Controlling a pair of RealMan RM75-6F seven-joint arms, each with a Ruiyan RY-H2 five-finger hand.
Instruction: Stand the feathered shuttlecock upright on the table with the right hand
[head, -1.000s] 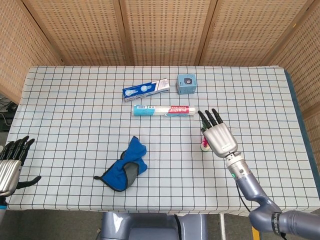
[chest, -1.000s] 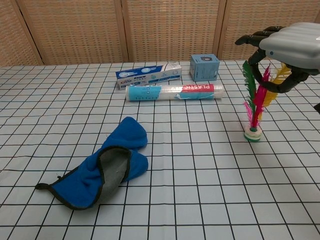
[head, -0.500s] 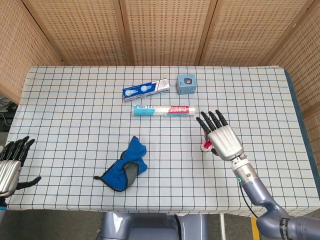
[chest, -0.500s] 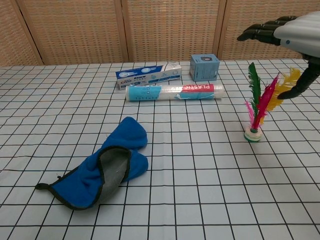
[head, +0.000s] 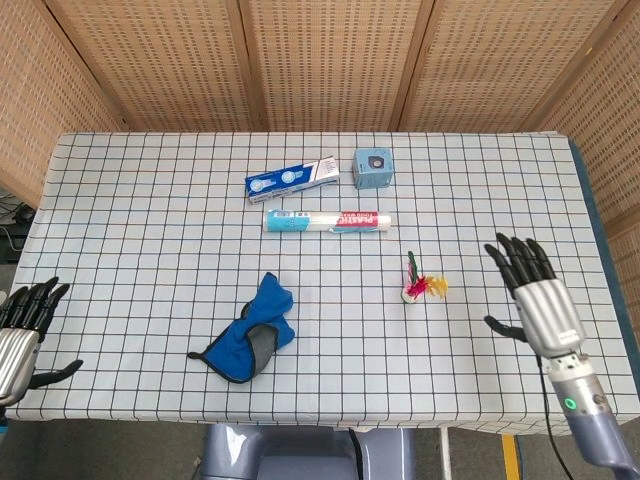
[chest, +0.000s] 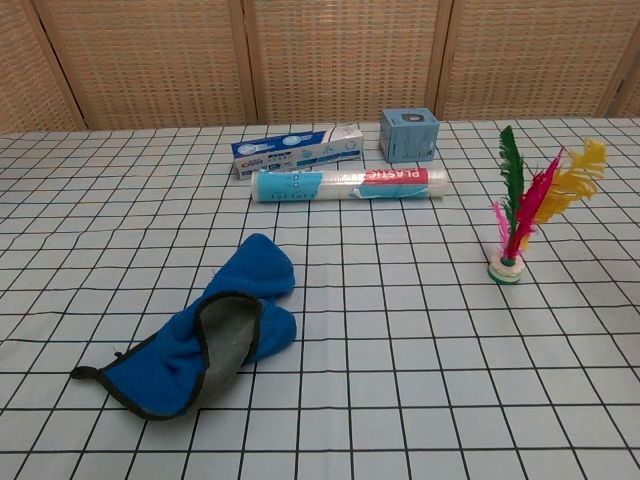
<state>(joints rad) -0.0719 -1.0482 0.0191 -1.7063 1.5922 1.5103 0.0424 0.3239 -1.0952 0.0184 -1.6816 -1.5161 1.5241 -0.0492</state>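
Right of the clear plastic tube (head: 327, 220) | we find the green-pink-yellow feathered shuttlecock (chest: 520, 215) upright, unsupported | right hand (head: 538, 296) wide, empty | risk: nudge topples it.

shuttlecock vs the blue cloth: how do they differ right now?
Pose: the shuttlecock stands upright on its round base; the blue cloth lies flat and crumpled. Colour: the shuttlecock has green, pink and yellow feathers; the cloth is blue with a grey lining. Footprint: the cloth covers far more table than the shuttlecock's base. Shared: both rest on the table, untouched by either hand.
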